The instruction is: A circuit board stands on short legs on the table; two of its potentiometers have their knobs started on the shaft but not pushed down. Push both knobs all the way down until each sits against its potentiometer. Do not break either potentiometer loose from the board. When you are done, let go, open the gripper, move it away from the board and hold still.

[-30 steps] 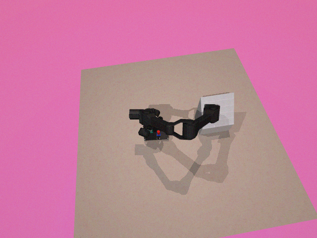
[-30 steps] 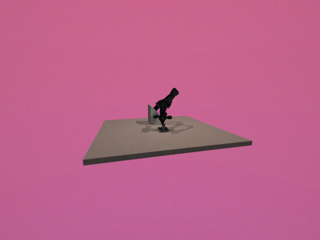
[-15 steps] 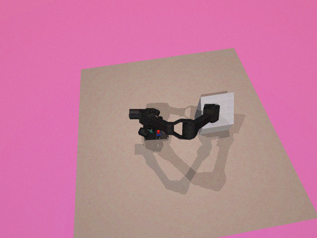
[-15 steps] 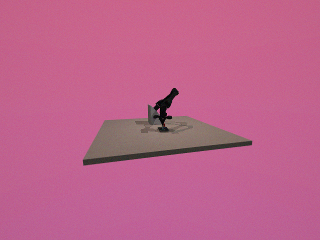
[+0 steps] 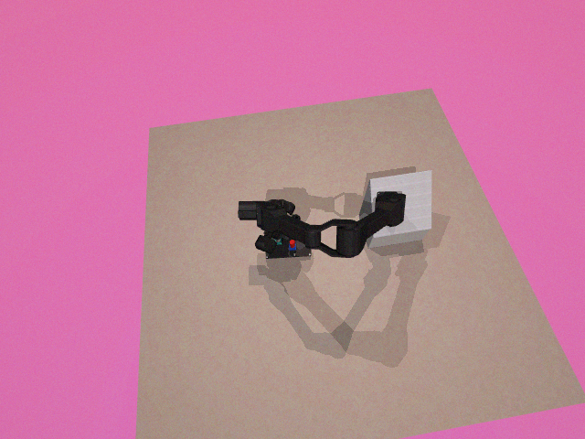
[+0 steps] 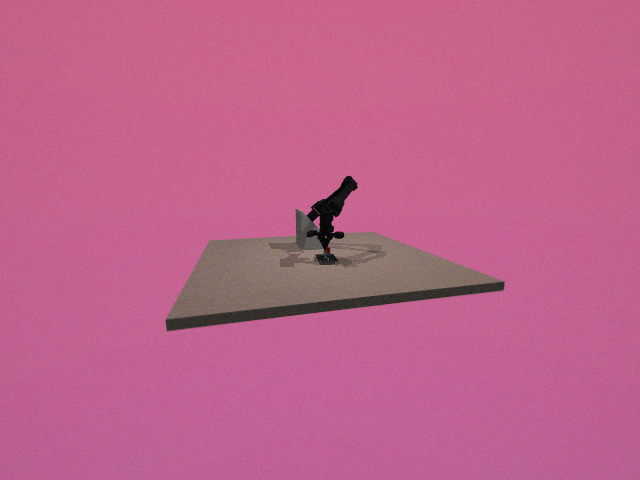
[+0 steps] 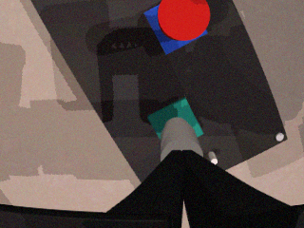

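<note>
The dark circuit board stands on the table under the arm. A blue potentiometer carries a red knob. A teal potentiometer carries a grey knob. My gripper is shut and empty, pointing down. Its fingertips are at the grey knob and overlap its near end in the wrist view; whether they touch its top is unclear. The red knob is beyond the grey knob, away from the fingers. The gap under each knob cannot be made out.
A light grey wedge-shaped block stands at the arm's base. A small pale post stands near the teal potentiometer, and a white dot marks a board corner. The arm hangs over part of the board in the top view.
</note>
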Motion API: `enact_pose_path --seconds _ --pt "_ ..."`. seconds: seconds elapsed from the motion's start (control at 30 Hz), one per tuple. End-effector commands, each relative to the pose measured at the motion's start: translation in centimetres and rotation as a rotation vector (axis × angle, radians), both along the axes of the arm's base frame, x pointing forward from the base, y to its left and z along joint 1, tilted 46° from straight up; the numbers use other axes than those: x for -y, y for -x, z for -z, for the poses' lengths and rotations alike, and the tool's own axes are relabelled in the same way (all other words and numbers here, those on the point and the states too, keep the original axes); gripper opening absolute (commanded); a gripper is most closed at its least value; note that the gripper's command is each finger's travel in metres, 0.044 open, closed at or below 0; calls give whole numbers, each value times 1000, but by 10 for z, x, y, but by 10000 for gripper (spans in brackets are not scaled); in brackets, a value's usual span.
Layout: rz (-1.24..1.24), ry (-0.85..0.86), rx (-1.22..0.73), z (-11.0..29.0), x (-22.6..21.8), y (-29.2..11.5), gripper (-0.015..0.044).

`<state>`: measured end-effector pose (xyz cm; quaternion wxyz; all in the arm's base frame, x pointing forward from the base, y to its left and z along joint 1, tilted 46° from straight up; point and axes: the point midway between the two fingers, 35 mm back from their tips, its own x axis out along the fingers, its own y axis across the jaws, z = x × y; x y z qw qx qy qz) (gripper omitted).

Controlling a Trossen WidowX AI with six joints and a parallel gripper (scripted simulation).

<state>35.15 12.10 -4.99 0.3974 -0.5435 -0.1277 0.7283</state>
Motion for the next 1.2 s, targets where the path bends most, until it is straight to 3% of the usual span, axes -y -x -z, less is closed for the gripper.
enact_pose_path --seconds 0.0,0.37,0.67,0.93,1.17 --pt "-2 0 -1 -1 -1 0 0" --pt "-2 1 -1 -12 11 -2 0" --pt "2 -1 -9 -8 8 2 236" --pt "4 28 -25 -17 37 82 440" --pt "-2 5 -10 -24 48 161 440"
